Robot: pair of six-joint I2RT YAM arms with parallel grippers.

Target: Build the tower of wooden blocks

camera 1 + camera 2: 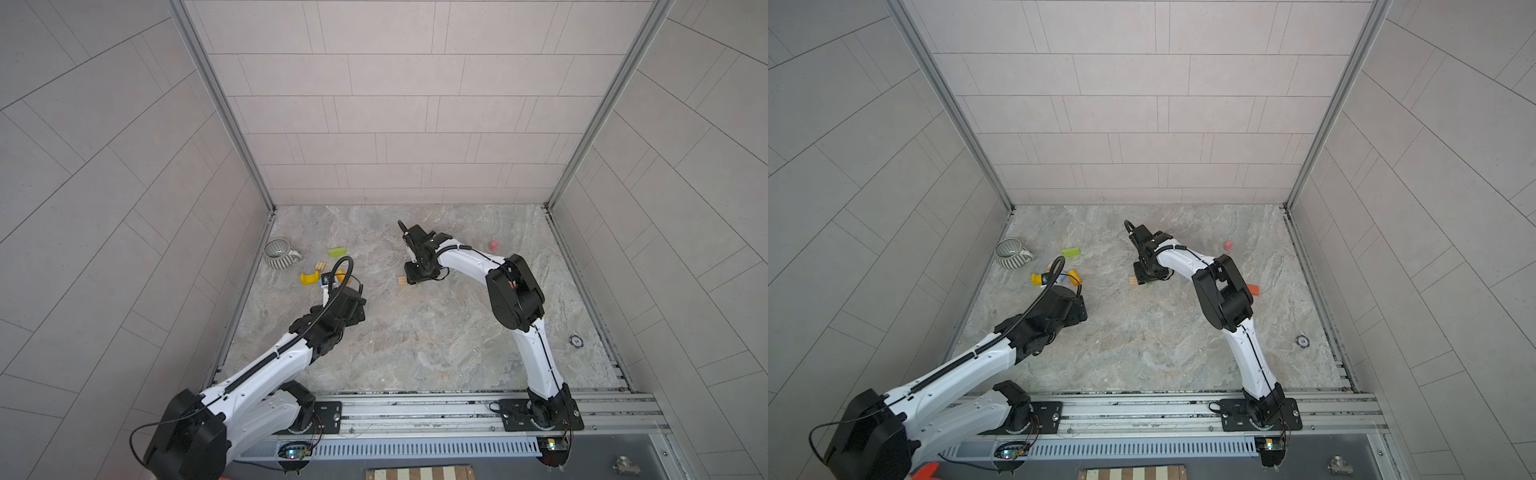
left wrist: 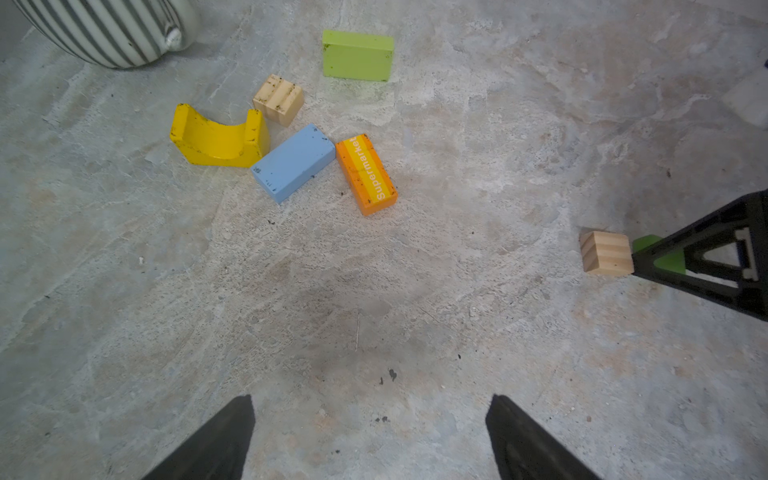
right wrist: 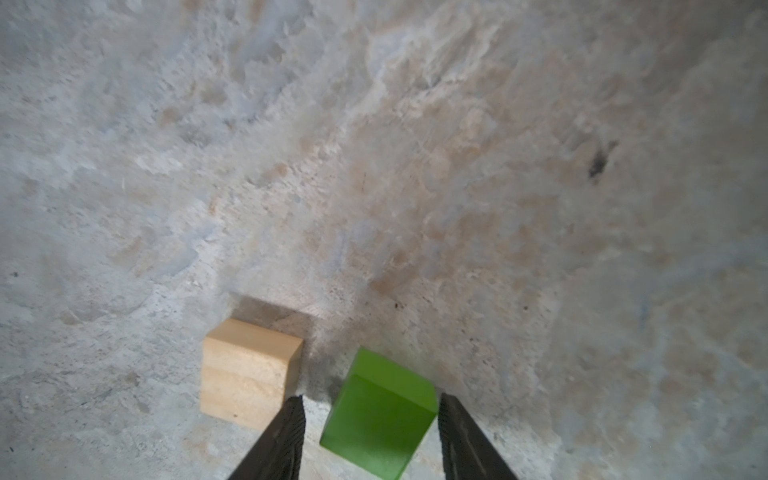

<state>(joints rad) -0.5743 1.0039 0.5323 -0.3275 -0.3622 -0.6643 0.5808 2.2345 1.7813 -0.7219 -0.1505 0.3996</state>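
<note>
Marbled tabletop (image 1: 415, 345), open foreground (block cluster (image 1: 309, 277) far-left)

Ahead of my left claw (image 2: 370, 399) the desk (image 2: 374, 291) lies bare up to the orange block (image 2: 365, 174) and blue block (image 2: 293, 162), the nearest of 5 lying close together, with the mug (image 2: 108, 29) beyond them. My right claw (image 3: 370, 397) has a green cube (image 3: 380, 419) between its spread fingers. A tan cube (image 3: 249, 370) crowds just outside 1 finger, and past both cubes the desk is open.
</note>
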